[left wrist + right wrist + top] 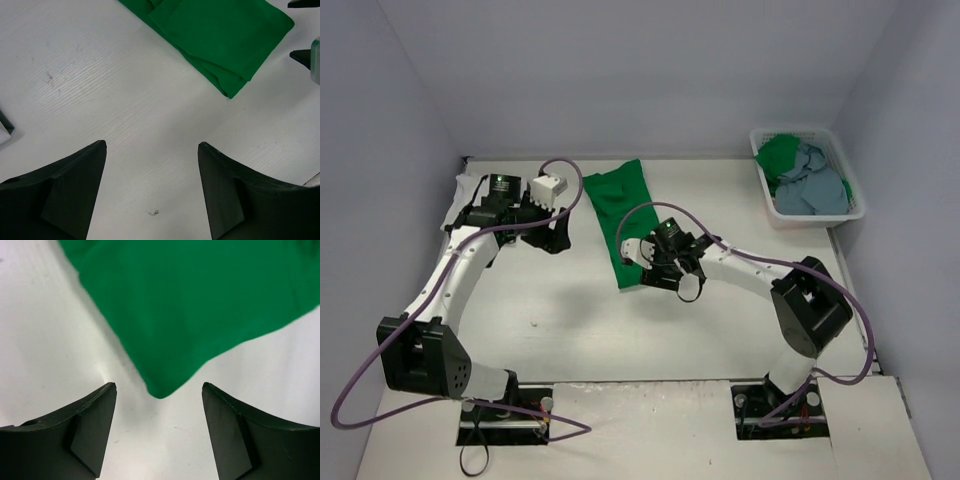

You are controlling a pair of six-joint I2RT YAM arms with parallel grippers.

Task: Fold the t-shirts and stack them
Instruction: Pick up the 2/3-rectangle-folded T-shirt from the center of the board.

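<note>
A bright green t-shirt (618,210), folded into a long narrow strip, lies flat on the table left of centre. My right gripper (645,264) hovers at its near end. It is open, and the shirt's near corner (160,390) lies on the table just ahead of the gap between the fingers (159,385). My left gripper (555,235) stands open over bare table (152,145) to the left of the strip, holding nothing. The green shirt (220,35) fills the upper right of the left wrist view.
A white slotted basket (815,217) stands at the back right, holding a crumpled green cloth (778,155) and a blue-grey shirt (815,185). A white cloth (460,195) lies at the far left beside the left arm. Walls close in the table at the back and sides.
</note>
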